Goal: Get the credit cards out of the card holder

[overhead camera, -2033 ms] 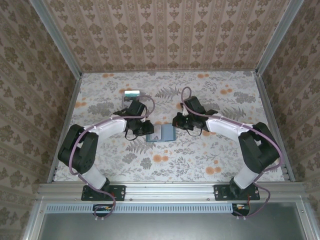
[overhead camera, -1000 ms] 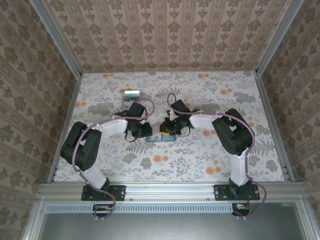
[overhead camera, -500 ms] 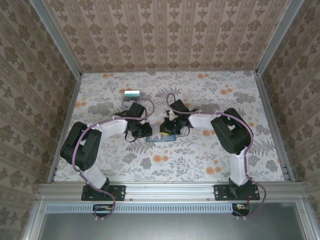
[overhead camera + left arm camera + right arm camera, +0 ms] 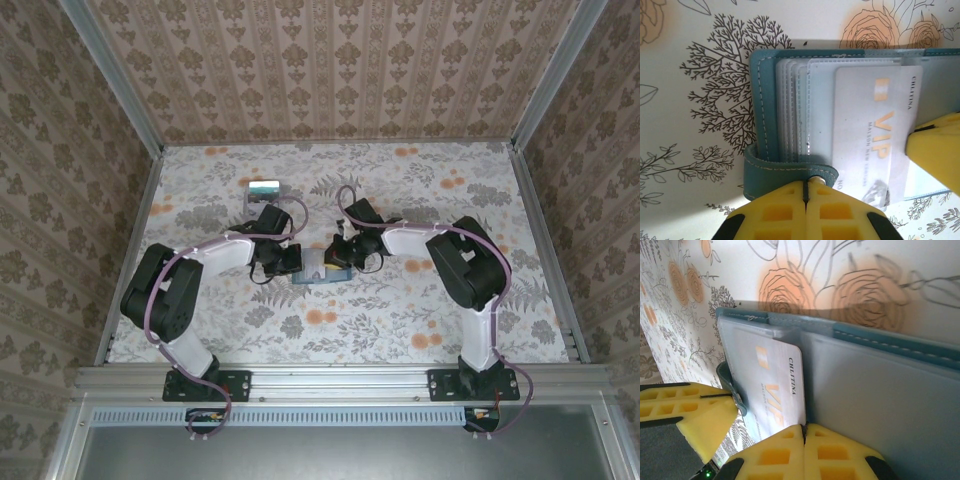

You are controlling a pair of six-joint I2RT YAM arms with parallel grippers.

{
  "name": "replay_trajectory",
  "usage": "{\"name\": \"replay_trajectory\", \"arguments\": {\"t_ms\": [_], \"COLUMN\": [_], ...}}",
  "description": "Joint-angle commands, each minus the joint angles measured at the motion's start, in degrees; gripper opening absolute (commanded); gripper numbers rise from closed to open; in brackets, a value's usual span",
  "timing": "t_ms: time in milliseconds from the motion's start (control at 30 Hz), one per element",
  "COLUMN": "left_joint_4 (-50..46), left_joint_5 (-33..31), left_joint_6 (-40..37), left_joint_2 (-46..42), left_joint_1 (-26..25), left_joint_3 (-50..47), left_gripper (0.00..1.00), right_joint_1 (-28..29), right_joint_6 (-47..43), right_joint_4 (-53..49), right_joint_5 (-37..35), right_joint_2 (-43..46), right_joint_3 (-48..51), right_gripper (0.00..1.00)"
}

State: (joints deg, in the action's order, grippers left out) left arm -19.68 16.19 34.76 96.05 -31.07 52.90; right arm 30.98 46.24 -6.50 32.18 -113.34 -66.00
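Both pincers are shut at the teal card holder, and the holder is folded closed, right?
No: the card holder lies open, clear sleeves and a VIP card exposed, as the left wrist view shows. The left pincer and right pincer are shut at it.

One card holder (image 4: 762, 100), two end effectors (image 4: 805, 192) (image 4: 803, 432)

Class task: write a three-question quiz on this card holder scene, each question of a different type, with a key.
1. True or false: the teal-blue bifold card holder lies folded shut on the floral table.
2. Which gold word marks the white plastic card? A) VIP B) GOLD C) BANK
3. Fill in: the shut yellow tips of the left gripper meet at the holder's snap ____.
Key: 1 false; 2 A; 3 strap.
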Motion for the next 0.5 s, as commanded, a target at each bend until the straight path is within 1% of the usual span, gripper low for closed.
{"name": "replay_trajectory", "arguments": {"t_ms": [0,300,467], "left_joint_4": [-2.9,-3.2,-3.5], "left_joint_5": [-2.6,-2.6,-2.6], "left_joint_6": [0.7,0.6,0.7], "left_joint_2": [1.5,0.3,-1.3], "left_joint_1": [0.0,0.0,0.0], "left_joint_3": [-1.5,-1.2,-0.3], "left_gripper": [0.00,0.01,0.01], "right_joint_1": [-0.8,-2.5,-3.0], "right_joint_6": [-1.2,-3.5,-8.1], "right_joint_4": [-1.9,-3.5,-8.6], "right_joint_5": [-1.1,-1.9,-4.0], "right_joint_2": [2.6,8.7,13.4], "right_joint_3": [1.6,4.7,4.4], "right_gripper": [0.00,0.00,0.00]}}
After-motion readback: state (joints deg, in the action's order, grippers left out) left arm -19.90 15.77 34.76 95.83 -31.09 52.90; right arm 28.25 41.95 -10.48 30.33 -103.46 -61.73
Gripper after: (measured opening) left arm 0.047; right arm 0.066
